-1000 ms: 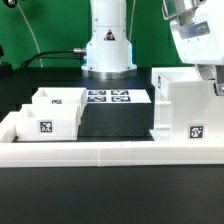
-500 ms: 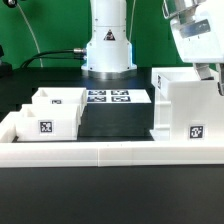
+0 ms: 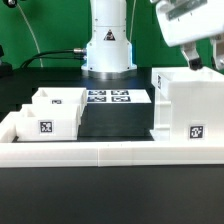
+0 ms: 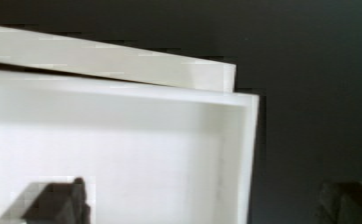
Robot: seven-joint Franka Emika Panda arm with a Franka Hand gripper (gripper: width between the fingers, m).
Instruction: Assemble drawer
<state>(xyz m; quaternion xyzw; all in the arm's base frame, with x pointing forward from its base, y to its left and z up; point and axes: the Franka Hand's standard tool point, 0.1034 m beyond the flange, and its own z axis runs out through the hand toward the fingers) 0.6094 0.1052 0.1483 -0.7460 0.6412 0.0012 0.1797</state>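
Observation:
The tall white box shell (image 3: 190,108) stands at the exterior view's right, with a square tag on its front. Two small white trays sit at the left, one in front (image 3: 45,120) and one behind (image 3: 58,98), each tagged. My gripper (image 3: 205,62) hangs just above the shell's far top corner, open and empty. In the wrist view the shell's top rim and inner wall (image 4: 142,130) fill the left of the picture. The gripper (image 4: 204,205) has one dark fingertip (image 4: 50,200) over the white inside and the other over the dark table outside. The trays' knobs do not show.
The long low white border wall (image 3: 100,152) runs along the front and up the left side. The marker board (image 3: 108,97) lies flat to the right of the back tray. The robot's white base (image 3: 108,45) stands at the back centre, with a dark mat between the trays and the shell.
My gripper has risen and shifted toward the exterior view's left, from beside the shell's right edge to above its top. The shell and trays have not moved.

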